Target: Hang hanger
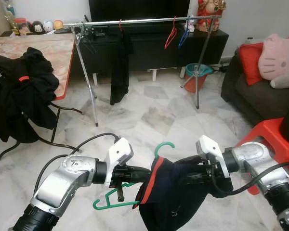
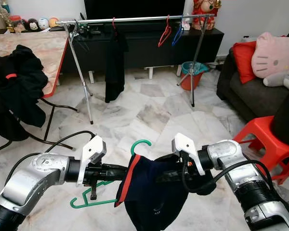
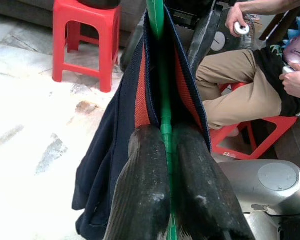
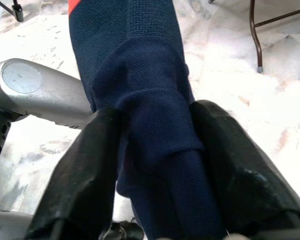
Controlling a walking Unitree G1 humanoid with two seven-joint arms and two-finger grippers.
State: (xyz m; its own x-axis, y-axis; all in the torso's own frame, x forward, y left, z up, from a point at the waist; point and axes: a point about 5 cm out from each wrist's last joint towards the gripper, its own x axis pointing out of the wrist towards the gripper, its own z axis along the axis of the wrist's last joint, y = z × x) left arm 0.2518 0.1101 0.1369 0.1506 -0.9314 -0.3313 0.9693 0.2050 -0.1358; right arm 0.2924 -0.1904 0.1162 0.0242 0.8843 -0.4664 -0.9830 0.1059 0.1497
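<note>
green hanger (image 1: 116, 202) carried low between both arms, well short of the drying rack (image 1: 144, 21). left gripper (image 1: 135, 173) pinched tight on its bar for control; right gripper (image 1: 195, 177) clamped on the navy garment (image 1: 171, 197), keeping cloth from sliding off.

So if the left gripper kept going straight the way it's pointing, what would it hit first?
Probably the navy garment draped over the green hanger that the left gripper is shut on; beyond it the right gripper faces back, though depth is unclear.
</note>
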